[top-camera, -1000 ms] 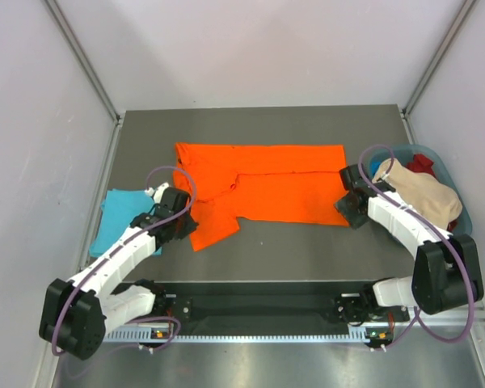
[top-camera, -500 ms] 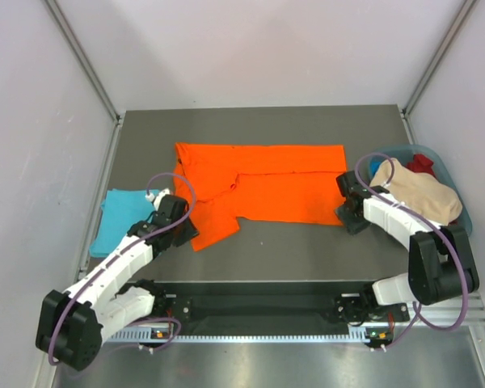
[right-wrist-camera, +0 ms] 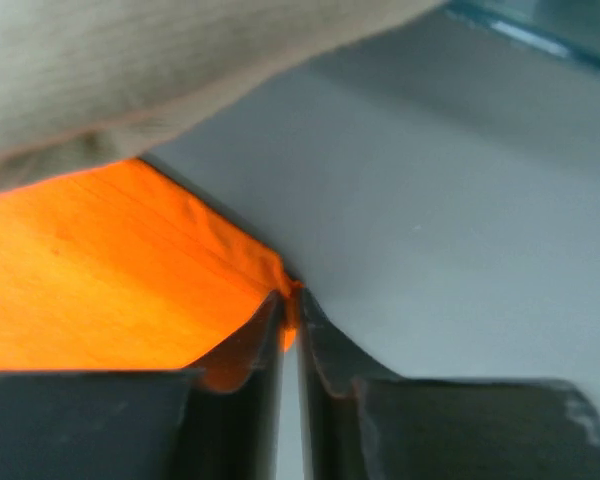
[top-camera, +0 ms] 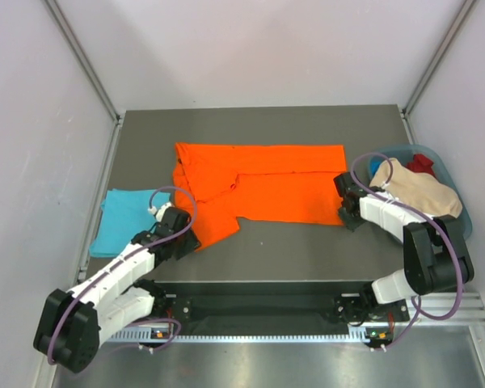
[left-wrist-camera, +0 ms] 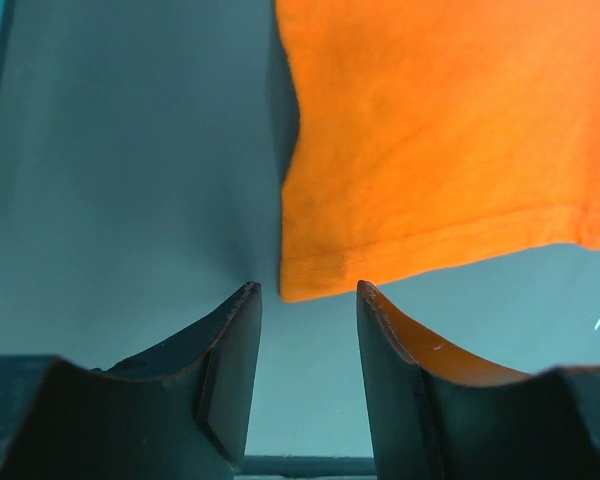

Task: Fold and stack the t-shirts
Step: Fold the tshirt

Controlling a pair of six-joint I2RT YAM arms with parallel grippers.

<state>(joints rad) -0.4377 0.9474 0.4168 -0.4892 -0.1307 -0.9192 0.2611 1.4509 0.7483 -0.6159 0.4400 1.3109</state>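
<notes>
The orange t-shirt (top-camera: 267, 182) lies spread across the middle of the table. The turquoise t-shirt (top-camera: 121, 218) lies folded at the left. My left gripper (top-camera: 186, 237) is open just short of the orange shirt's near left hem corner (left-wrist-camera: 310, 280), with nothing between its fingers (left-wrist-camera: 305, 292). My right gripper (top-camera: 344, 212) is shut on the orange shirt's near right corner. In the right wrist view that corner of orange cloth (right-wrist-camera: 100, 290) is pinched between the jaws of the right gripper (right-wrist-camera: 290, 297).
A blue basket (top-camera: 462, 212) at the right edge holds a beige cloth (top-camera: 420, 194) and a red one (top-camera: 423, 164). The beige cloth (right-wrist-camera: 130, 70) hangs close over my right gripper. Walls enclose the table on three sides.
The left gripper has opened and drawn back a little toward the near edge. The right gripper has moved in and shut on the orange shirt's corner.
</notes>
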